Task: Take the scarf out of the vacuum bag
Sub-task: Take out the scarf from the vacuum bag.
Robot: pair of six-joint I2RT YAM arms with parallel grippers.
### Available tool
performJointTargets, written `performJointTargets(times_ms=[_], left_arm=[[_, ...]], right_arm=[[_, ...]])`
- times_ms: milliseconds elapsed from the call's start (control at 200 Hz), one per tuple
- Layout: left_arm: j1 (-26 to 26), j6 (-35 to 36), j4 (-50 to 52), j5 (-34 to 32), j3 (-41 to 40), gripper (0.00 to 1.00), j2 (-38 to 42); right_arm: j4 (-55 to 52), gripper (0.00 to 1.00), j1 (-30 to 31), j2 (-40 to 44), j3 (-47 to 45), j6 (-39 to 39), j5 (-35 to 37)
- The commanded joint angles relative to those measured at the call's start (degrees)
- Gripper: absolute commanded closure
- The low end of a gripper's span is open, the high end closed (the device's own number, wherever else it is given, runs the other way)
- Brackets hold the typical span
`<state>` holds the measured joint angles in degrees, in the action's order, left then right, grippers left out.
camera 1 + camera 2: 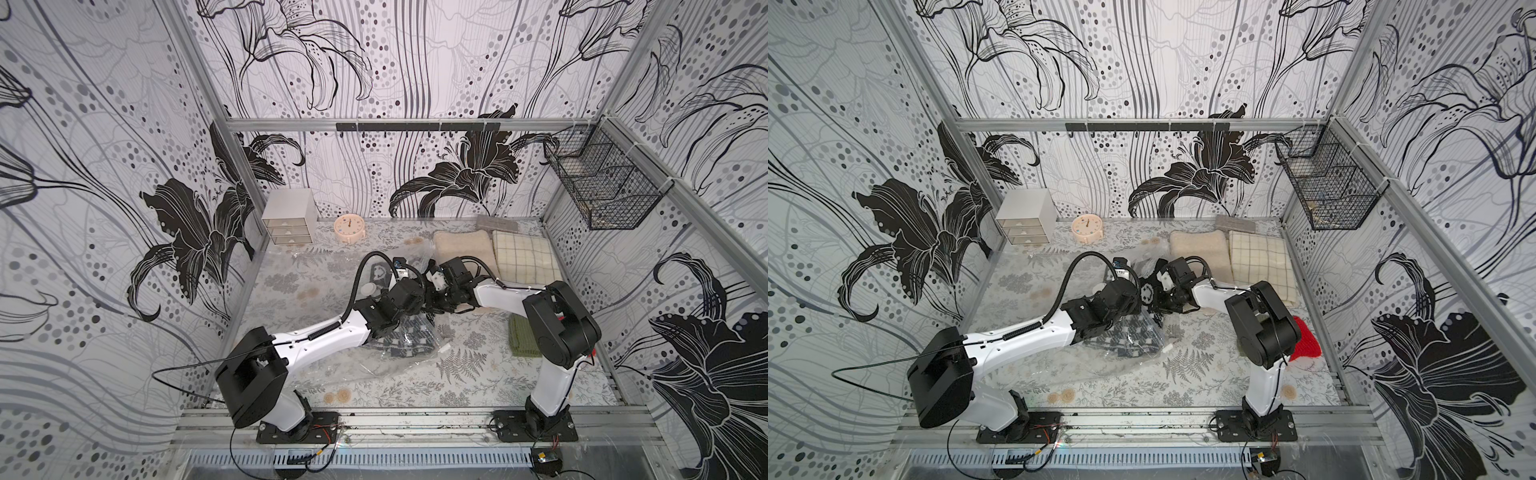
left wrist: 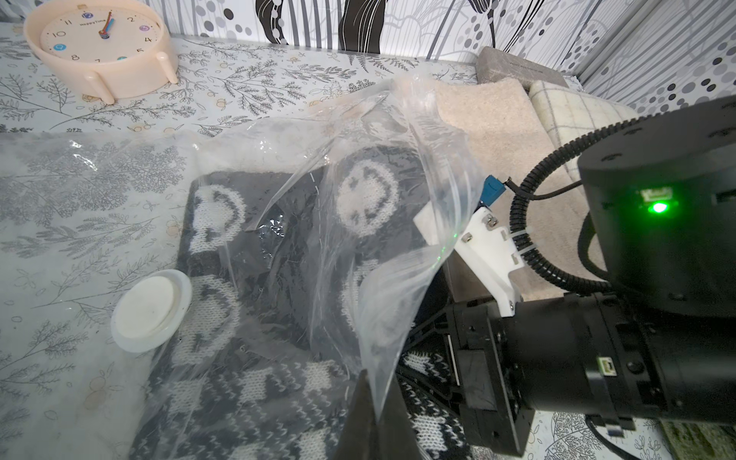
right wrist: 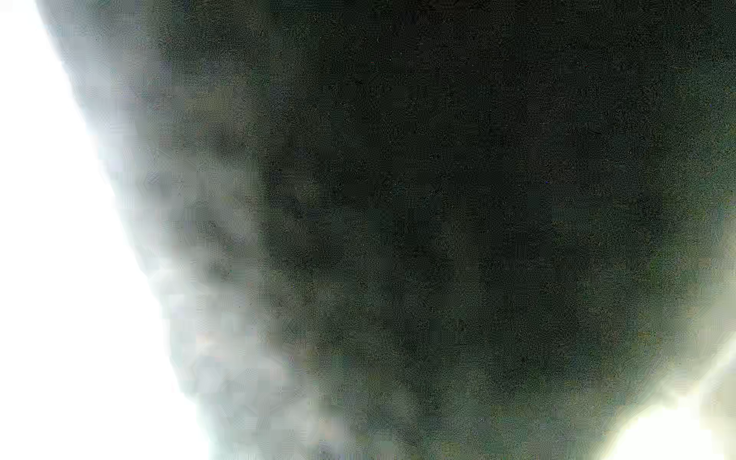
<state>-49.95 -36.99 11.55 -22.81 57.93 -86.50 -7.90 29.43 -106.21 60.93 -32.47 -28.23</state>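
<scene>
The left gripper (image 2: 372, 408) is clenched on the upper film of the large clear crinkly plastic vacuum bag (image 2: 99, 191), lifting its mouth into a tent, apparently to open a way in. The black-and-white knitted scarf with smiley faces (image 2: 278, 247) lies inside, just beside the round white valve disc (image 2: 149, 310), one end showing past the mouth on the side away from the disc. There the right gripper (image 2: 428, 350) reaches under the raised flap. Its jaws are closed down, but what they hold is hidden
</scene>
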Motion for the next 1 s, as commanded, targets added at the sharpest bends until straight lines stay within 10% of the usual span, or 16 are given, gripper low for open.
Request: performJointTargets(times_ms=[0, 996], left_arm=[[-0.15, -0.63, -2.23, -0.71, -0.45, 1.0, 0.48], [-0.23, 0.24, -2.15, -0.66, 0.07, 1.0, 0.67]], right_arm=[[0.13, 1.0, -0.25, 0.33, -0.53, 0.24, 0.24], [8.72, 1.0, 6.08, -4.77, -2.5, -6.22, -0.53]])
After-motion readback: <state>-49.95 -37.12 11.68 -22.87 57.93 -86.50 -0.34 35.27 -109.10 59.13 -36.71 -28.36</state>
